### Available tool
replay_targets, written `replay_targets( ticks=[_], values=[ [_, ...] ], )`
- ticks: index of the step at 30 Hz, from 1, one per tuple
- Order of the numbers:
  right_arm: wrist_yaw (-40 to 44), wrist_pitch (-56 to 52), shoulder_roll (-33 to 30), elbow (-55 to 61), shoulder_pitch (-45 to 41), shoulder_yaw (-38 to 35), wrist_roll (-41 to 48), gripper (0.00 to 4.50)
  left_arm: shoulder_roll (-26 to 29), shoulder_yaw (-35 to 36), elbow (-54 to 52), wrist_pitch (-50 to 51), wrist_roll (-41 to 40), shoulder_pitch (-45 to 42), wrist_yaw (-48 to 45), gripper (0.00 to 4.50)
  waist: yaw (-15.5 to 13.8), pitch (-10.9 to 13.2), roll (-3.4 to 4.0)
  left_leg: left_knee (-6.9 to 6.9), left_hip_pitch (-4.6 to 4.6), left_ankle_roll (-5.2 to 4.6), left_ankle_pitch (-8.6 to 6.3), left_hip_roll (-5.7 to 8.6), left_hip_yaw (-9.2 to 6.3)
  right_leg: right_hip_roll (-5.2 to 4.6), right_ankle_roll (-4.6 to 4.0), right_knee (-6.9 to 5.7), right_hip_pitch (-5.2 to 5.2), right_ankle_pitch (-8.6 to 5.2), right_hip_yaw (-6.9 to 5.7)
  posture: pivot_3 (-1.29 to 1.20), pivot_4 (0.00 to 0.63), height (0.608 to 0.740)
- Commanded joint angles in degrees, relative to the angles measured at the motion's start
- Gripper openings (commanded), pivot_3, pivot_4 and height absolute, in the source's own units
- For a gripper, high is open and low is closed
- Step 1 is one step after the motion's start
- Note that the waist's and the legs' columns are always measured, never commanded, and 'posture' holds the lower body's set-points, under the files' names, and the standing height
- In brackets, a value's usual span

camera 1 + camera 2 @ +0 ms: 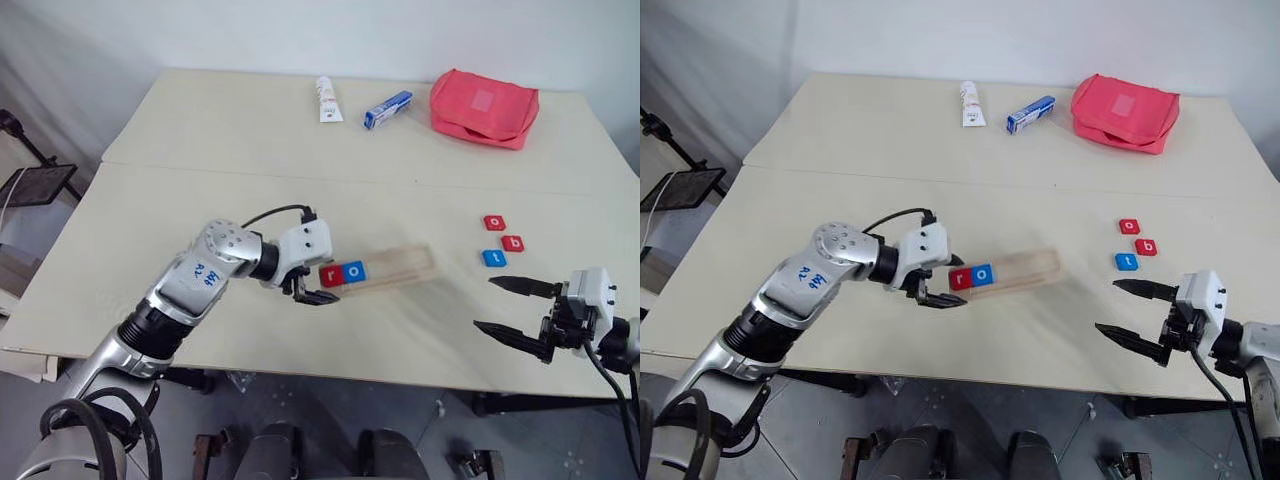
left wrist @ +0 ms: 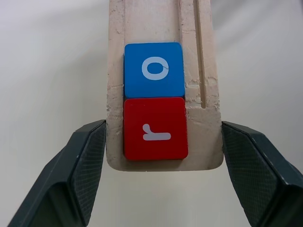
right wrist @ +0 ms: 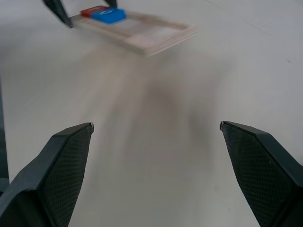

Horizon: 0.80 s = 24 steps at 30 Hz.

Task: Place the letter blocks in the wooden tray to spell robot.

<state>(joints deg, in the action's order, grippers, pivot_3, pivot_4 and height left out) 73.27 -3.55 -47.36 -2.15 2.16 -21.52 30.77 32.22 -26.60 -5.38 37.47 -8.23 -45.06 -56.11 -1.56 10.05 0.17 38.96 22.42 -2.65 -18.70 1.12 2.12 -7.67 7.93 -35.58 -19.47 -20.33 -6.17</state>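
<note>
Pale beige table [image 1: 250,140], seam across, white wall behind. L gripper [image 1: 310,293] pinching long pale wooden tray [image 1: 400,263] end; R gripper [image 1: 513,312] spread wide, empty.

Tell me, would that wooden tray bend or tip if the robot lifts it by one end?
The wooden tray looks like rigid wood, so probably no bending. Gripped at one end by the left gripper, it may sag downward. The r and o tiles lie loose, so could slide.
</note>
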Motion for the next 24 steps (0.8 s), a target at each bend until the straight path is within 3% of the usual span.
replay_targets(
  ticks=[1, 18, 21, 24],
  values=[
    [-1.8, 0.5, 0.5, 3.3, 2.3, -3.5, 1.2, 4.5, -1.6, -1.4, 1.0, -1.4, 2.2, -2.2, -0.4, 3.39, 0.0, 0.0, 0.0, 0.01, 0.0, 0.0, 0.0, 0.0, 0.0, 0.0, 0.0, 0.0, 0.01, 0.0, 0.0, 0.0, 0.15, 0.74],
    [-5.5, 0.1, 1.4, 7.9, 8.4, -6.8, 2.0, 4.5, -5.5, -4.9, 1.8, -0.4, 5.7, -2.3, -3.2, 3.39, 0.0, 0.0, -0.01, 0.02, 0.0, -0.01, 0.0, 0.01, 0.0, -0.01, 0.0, 0.02, 0.02, 0.0, 0.02, 0.0, 0.15, 0.74],
    [-5.8, 0.0, 1.3, 8.0, 8.4, -6.8, 2.0, 4.5, -5.9, -5.0, 1.7, -0.9, 6.2, -1.9, -3.1, 4.43, 0.0, 0.0, -0.01, 0.02, 0.0, -0.02, -0.01, 0.01, 0.0, -0.01, 0.0, 0.02, 0.02, 0.0, 0.02, 0.0, 0.15, 0.74],
    [-6.0, -0.2, 1.1, 7.9, 8.1, -6.8, 1.9, 4.5, -6.1, -4.8, 1.9, -1.1, 6.5, -1.8, -3.0, 4.47, 0.0, 0.0, -0.01, 0.02, 0.0, -0.03, -0.01, 0.02, 0.0, -0.02, 0.0, 0.02, 0.03, 0.0, 0.03, 0.0, 0.15, 0.74]
  ],
)
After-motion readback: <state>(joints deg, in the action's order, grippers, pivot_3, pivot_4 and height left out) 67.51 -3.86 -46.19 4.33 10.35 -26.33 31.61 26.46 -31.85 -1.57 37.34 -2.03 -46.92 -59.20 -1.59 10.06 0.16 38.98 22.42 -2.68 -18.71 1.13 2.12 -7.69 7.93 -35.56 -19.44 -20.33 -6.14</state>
